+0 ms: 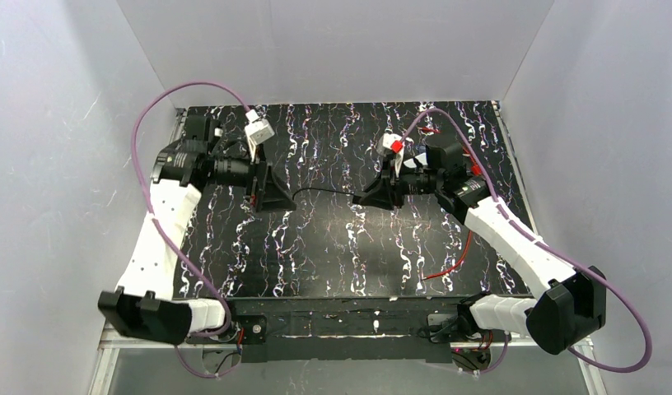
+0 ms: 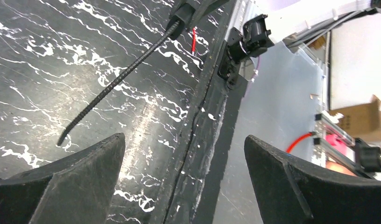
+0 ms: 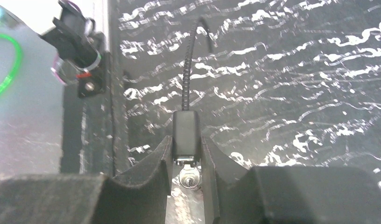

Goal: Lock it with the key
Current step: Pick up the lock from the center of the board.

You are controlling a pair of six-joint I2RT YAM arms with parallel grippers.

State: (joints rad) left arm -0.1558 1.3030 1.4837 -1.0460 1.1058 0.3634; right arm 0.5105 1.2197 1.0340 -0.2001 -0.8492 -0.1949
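the right claw (image 3: pixel 185 140) is closed partway on the black lock body (image 3: pixel 185 126), pinching its flanks. the silver keyway (image 3: pixel 189 179) faces back toward the wrist camera. the lock's cable (image 1: pixel 324 191) runs from that body across the middle of the tabletop (image 1: pixel 333 255) toward the left claw (image 1: pixel 263 193). that claw stands spread wide with nothing between its fingers, and the cable tip (image 2: pixel 62 139) hangs above the marbled surface just beside one finger.

my reading is that the lock is being presented and the left arm is free for the next grasp. to do that well, the right arm should hold the body level and steady, since any twist would swing the cable tip away. the left claw should close squarely and low to the tabletop, so a thin thing does not roll out of its pads. whatever goes into the keyway must line up with the slot before any turn.

no key shows in any view, so i cannot say where it is. the keyway sits half sunk between the right fingers and is blurred, so i cannot tell whether the lock is fastened. from above, the cable's ends are lost against the claws.
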